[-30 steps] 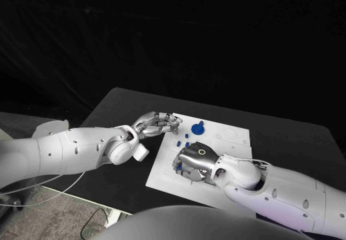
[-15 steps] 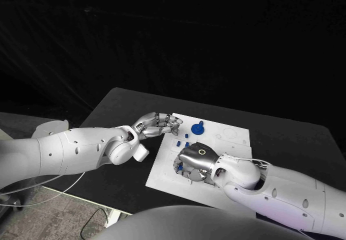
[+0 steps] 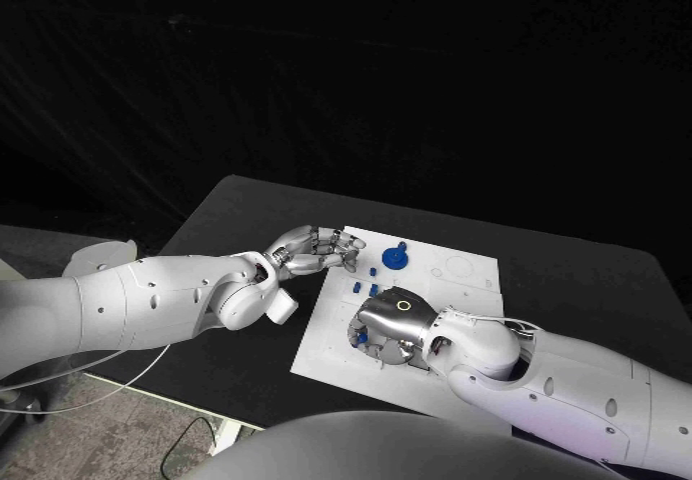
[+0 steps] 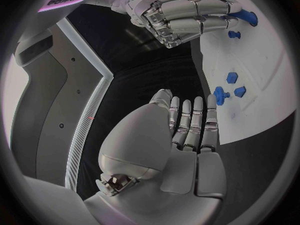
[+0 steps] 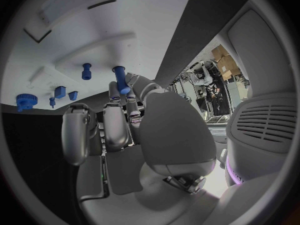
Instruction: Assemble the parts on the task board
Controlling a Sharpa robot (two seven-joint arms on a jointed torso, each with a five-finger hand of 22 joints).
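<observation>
The right hand (image 5: 122,130) pinched a blue peg (image 5: 120,80) over the task board (image 3: 459,268); a tilted peg risked jamming. The left hand (image 3: 313,248) hovered, released, beside the board.

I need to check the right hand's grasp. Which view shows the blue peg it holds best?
The right wrist view: the blue peg stands out between the right hand's fingertips, above the task board. The head view shows only a bit of it between that hand's fingertips. The left wrist view shows just its end.
</observation>
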